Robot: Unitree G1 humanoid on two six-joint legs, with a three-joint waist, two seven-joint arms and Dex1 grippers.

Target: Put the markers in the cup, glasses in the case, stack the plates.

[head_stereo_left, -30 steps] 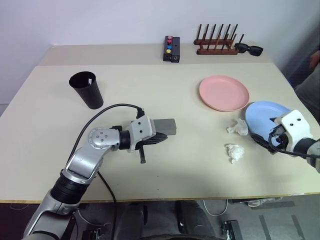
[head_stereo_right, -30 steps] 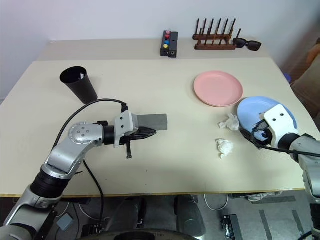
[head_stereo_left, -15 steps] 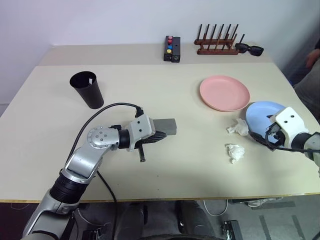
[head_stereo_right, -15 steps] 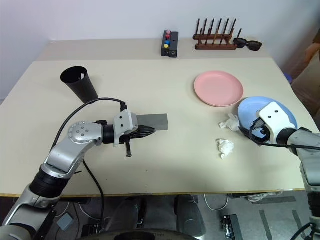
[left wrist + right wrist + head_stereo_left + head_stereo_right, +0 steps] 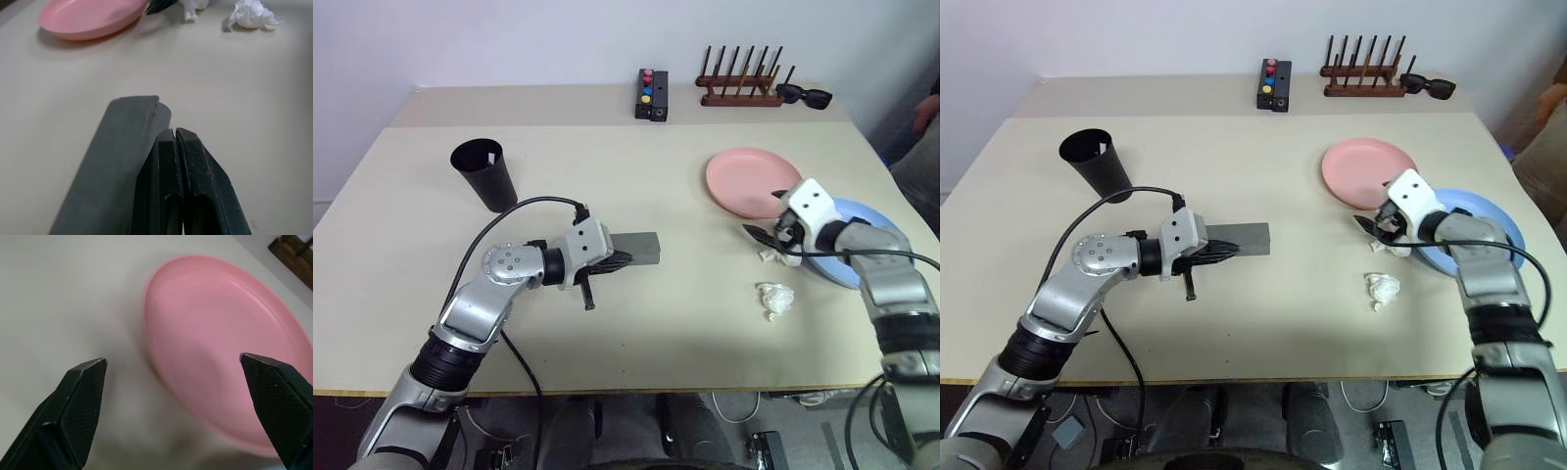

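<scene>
Right gripper (image 5: 178, 406), fingers spread wide, faces the round pink plastic plate (image 5: 230, 347); slide one finger under its near rim, probably. Left fingers (image 5: 190, 166) clenched beside the grey case (image 5: 117, 161).

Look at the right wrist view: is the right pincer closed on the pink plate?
No: its black fingers stand wide apart, with the pink plate lying untouched on the table beyond them.

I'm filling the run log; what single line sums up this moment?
left gripper: shut, beside grey case | right gripper: open, facing pink plate | blue plate: unstacked
</scene>
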